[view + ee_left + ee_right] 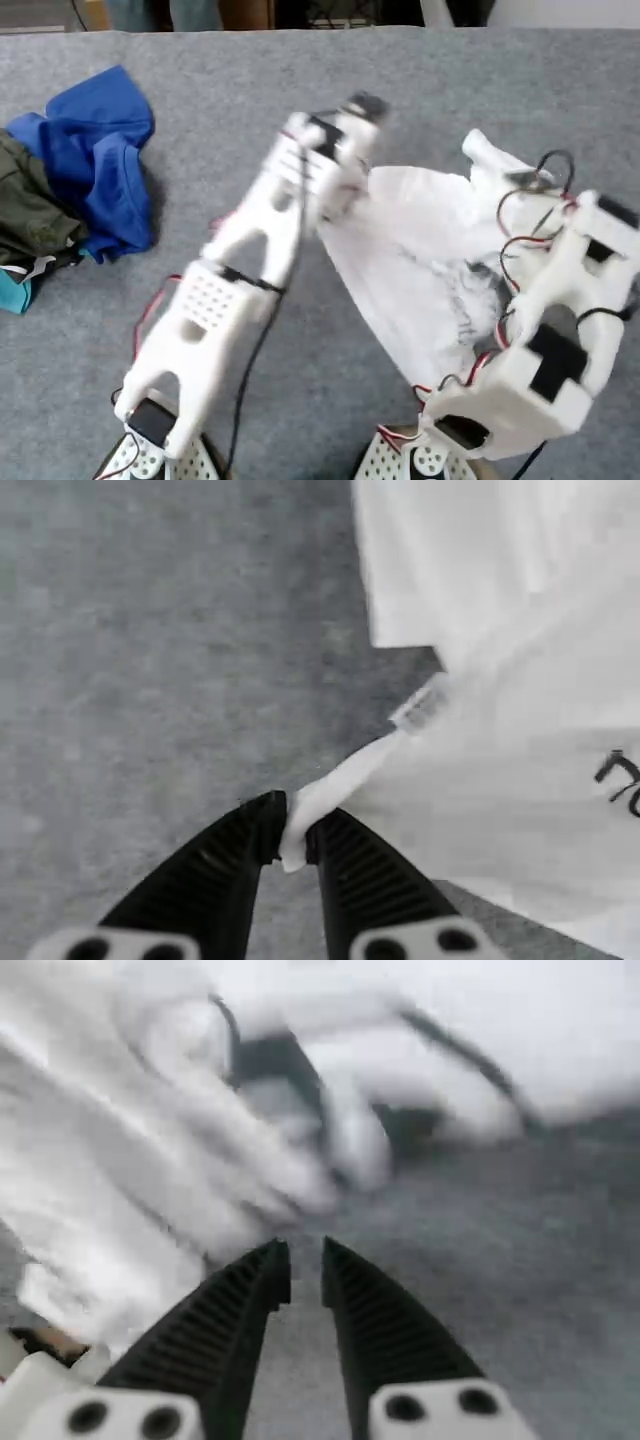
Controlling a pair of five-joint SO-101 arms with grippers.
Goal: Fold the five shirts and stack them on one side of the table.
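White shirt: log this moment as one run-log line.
white shirt: rumpled, unfolded | left gripper: shut on its edge | right gripper: low beside it | blue shirt: heaped, unfolded

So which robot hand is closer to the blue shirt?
Left. The left gripper pinches an edge of the white shirt mid-table, with bare table between it and the blue shirt. The right gripper is at the white shirt's other side, farther off.

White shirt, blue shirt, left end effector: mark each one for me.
white shirt (420, 250): high view, spread middle of the fabric.
blue shirt (100, 150): high view, centre of the crumpled heap.
left end effector (295, 827): left wrist view, between the fingertips pinching cloth.
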